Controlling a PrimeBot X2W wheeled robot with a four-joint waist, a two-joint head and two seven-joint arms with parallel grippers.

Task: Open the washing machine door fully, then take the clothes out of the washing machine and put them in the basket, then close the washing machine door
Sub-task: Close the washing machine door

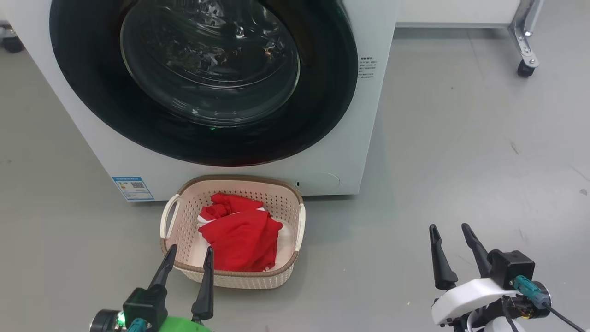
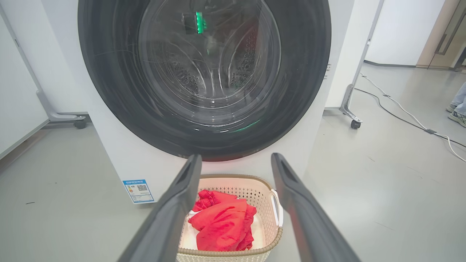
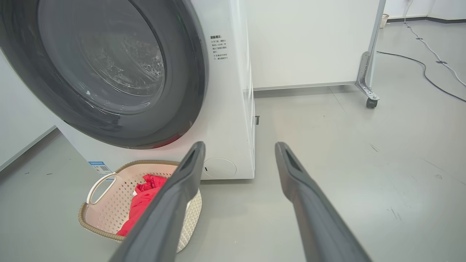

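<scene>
The white washing machine (image 1: 364, 138) stands before me with its round black-rimmed door (image 1: 207, 69) flat against the front, shut; the steel drum shows through the glass (image 2: 207, 62). On the floor below it sits the cream basket (image 1: 295, 216) with red clothes (image 1: 239, 233) piled inside, white trim showing. My left gripper (image 1: 189, 258) hangs open just in front of the basket's near rim, nothing between its fingers. My right gripper (image 1: 449, 233) is open over bare floor to the right of the basket. The basket (image 3: 109, 189) and clothes (image 2: 222, 222) also lie ahead in both wrist views.
Grey floor stretches to the right of the machine. A white panel on castor feet (image 1: 525, 69) stands behind it at the right, another castor (image 2: 80, 123) at the left. Cables (image 2: 400, 109) run across the floor, and a person's shoe (image 2: 457, 116) is at the far right edge.
</scene>
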